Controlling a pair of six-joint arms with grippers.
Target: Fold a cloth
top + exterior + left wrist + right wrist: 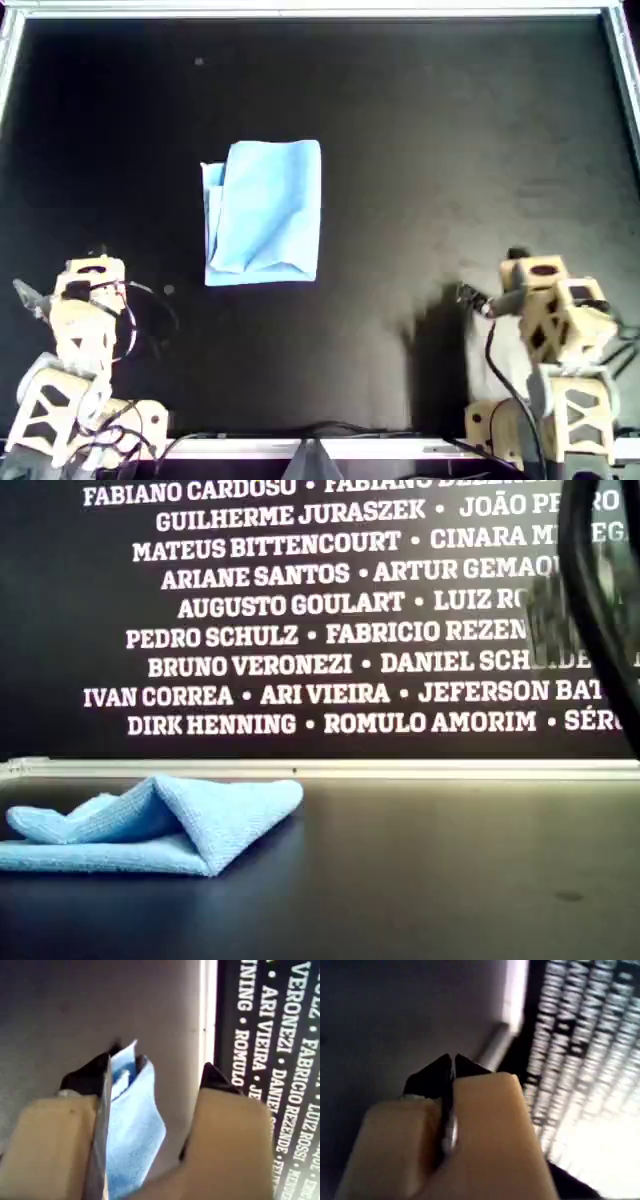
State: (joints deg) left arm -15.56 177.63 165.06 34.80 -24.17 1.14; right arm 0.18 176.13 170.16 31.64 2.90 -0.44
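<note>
The light-blue cloth (265, 210) lies folded on the black table (450, 150), left of centre in the overhead view, with loose layers showing along its left edge. In the exterior view the cloth (200, 820) sits low at the left with a raised fold. My left gripper (160, 1067) is open and empty, and the cloth (135, 1120) shows some way beyond its jaws. It sits at the overhead view's lower left (28, 295), apart from the cloth. My right gripper (452, 1060) is shut on nothing, at the overhead view's lower right (468, 296).
A pale metal rim (300, 10) frames the table. Behind it stands a dark wall printed with white names (300, 630). Cables (330, 432) run along the table's near edge in the overhead view, and a blurred black cable (590, 600) hangs at the exterior view's right.
</note>
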